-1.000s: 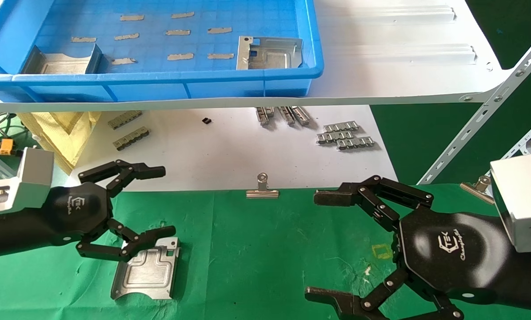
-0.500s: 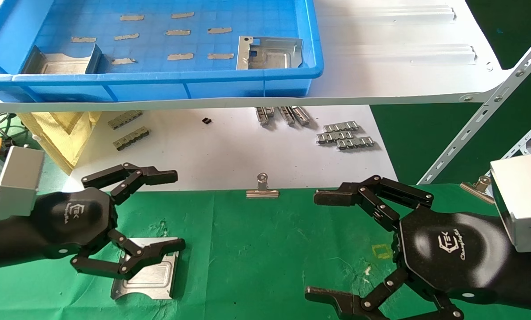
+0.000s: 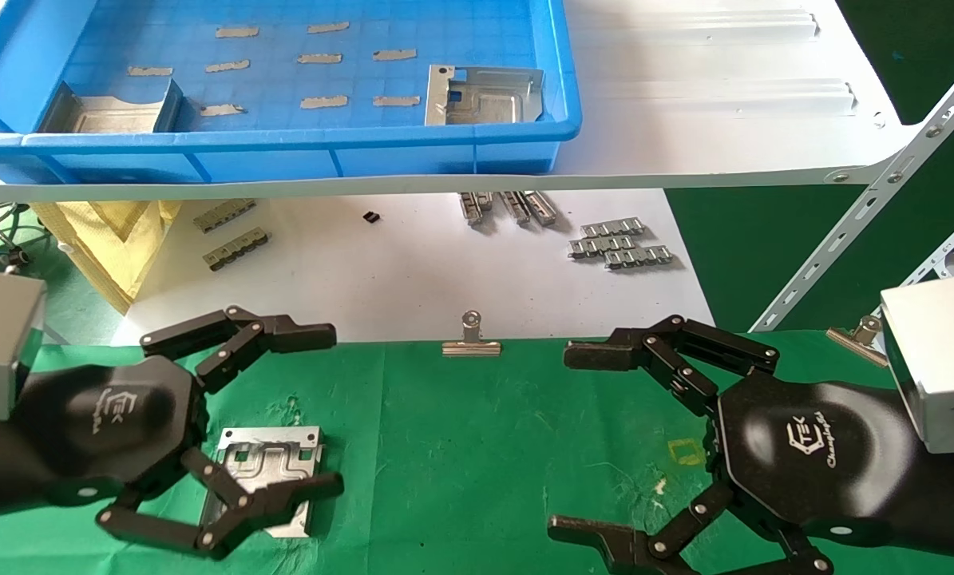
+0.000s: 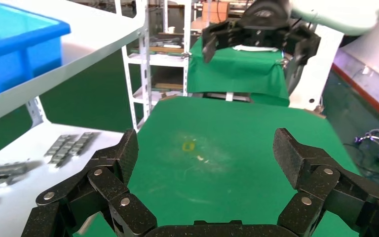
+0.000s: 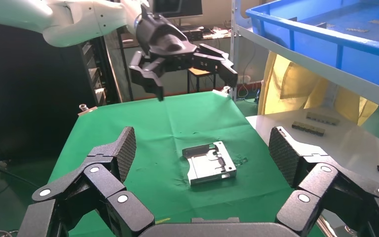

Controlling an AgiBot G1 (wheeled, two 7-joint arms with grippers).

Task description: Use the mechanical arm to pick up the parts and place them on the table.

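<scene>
One silver part point(image 3: 267, 459) lies flat on the green table point(image 3: 477, 447) at the left, also seen in the right wrist view point(image 5: 209, 165). My left gripper point(image 3: 329, 411) is open and empty, raised over that part, its lower fingers point(image 3: 285, 495) covering the part's near edge. It also shows in the left wrist view point(image 4: 207, 155) and far off in the right wrist view point(image 5: 177, 49). My right gripper point(image 3: 560, 439) is open and empty over the table's right side. Two more parts point(image 3: 483, 94) point(image 3: 109, 112) lie in the blue tray point(image 3: 285, 144).
The tray sits on a white shelf point(image 3: 724, 120) above a white surface with small ridged strips point(image 3: 620, 243). A binder clip point(image 3: 471, 339) holds the cloth's far edge. A yellow square mark point(image 3: 686, 452) lies near my right hand.
My left hand has drawn back toward the near edge and risen, its lower fingers sliding across the part. The part has stayed in place on the cloth. The right arm has not moved.
</scene>
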